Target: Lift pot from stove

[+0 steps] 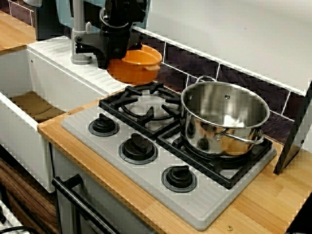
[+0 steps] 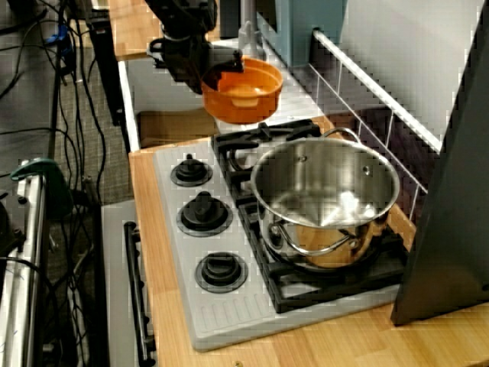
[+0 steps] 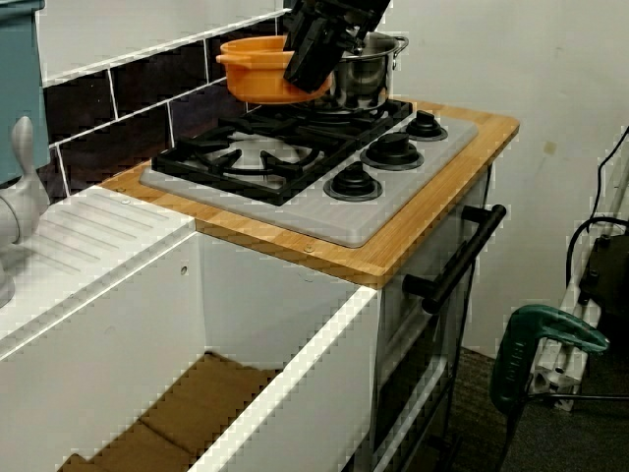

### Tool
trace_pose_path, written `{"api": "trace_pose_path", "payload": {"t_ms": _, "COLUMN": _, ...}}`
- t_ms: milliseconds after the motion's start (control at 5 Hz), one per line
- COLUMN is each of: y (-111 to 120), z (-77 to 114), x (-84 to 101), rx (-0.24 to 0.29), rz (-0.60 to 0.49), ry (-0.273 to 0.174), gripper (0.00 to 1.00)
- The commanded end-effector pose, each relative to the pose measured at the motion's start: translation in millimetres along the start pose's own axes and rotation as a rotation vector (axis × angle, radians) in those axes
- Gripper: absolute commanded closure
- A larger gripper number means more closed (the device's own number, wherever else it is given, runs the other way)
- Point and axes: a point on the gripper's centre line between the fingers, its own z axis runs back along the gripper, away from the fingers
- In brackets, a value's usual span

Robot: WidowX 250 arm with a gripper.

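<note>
The small orange pot (image 1: 140, 67) hangs in the air above the left rear burner of the grey stove (image 1: 195, 207), clear of the black grates. My gripper (image 1: 116, 54) is shut on the pot's near rim and carries it from above. The overhead view shows the pot (image 2: 246, 92) empty, with my gripper (image 2: 212, 75) at its left edge. In the side view the pot (image 3: 254, 71) floats a little above the stove (image 3: 314, 216), with the gripper (image 3: 307, 71) on its right side.
A large steel pot (image 1: 225, 119) stands on the right burner. Three black knobs (image 1: 139, 146) line the stove's front. A white sink (image 1: 19, 97) and its tap (image 1: 78, 41) lie to the left. A dark panel (image 1: 292, 141) leans at the right.
</note>
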Motion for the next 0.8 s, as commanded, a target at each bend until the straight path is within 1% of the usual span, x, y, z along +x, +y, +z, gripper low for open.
{"api": "trace_pose_path", "payload": {"t_ms": 0, "y": 1.7, "z": 35.9, "x": -17.2, "rx": 0.105, "rz": 0.017, "ry": 0.023, "gripper": 1.0}}
{"api": "trace_pose_path", "payload": {"t_ms": 400, "y": 8.2, "z": 53.8, "x": -29.0, "rx": 0.137, "rz": 0.046, "ry": 0.012, "gripper": 1.0}}
{"api": "trace_pose_path", "payload": {"t_ms": 600, "y": 12.9, "z": 58.8, "x": -32.6, "rx": 0.147, "rz": 0.051, "ry": 0.008, "gripper": 1.0}}
